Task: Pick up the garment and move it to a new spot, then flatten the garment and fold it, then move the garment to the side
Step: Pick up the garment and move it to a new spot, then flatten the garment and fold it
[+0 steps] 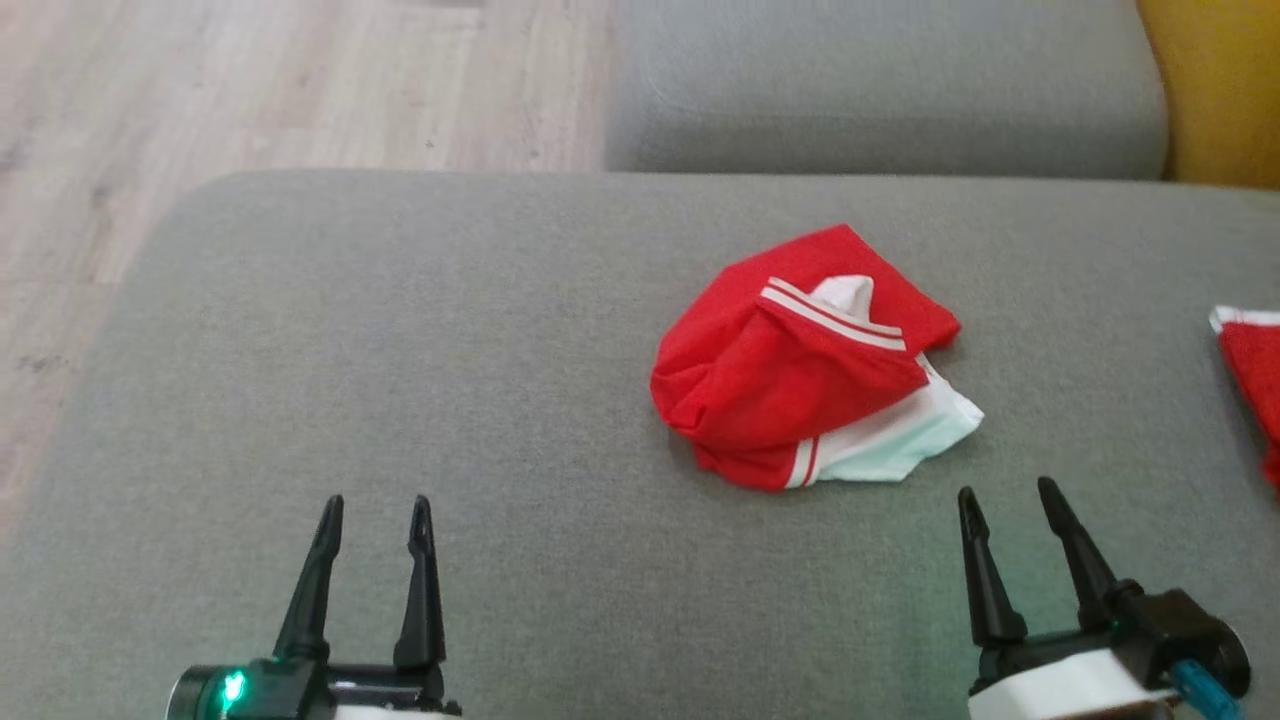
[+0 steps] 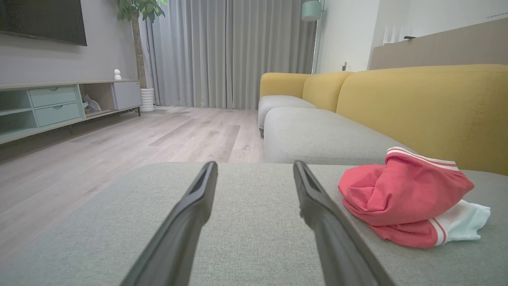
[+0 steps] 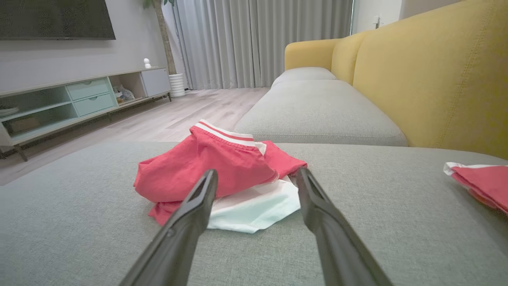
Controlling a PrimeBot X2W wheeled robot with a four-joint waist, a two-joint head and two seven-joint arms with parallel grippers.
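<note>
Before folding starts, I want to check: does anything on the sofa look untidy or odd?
The red and white garment lies crumpled in a heap on the grey cushion, not flat. Nothing else looks odd.

Crumpled red garment (image 1: pixel 800 370) with white striped trim, lying on a grey seat cushion (image 1: pixel 400 350). Nearer the camera than the garment and well to its left is the left gripper (image 1: pixel 377 502), fingers apart and empty. Near the garment's white corner is the right gripper (image 1: pixel 1006 490), likewise parted. Right of the garment lies a second red-and-white cloth (image 1: pixel 1250 380). Beyond the garment are another grey cushion (image 1: pixel 880 90), wooden floor (image 1: pixel 250 90) and a yellow backrest (image 1: pixel 1220 90).
</note>
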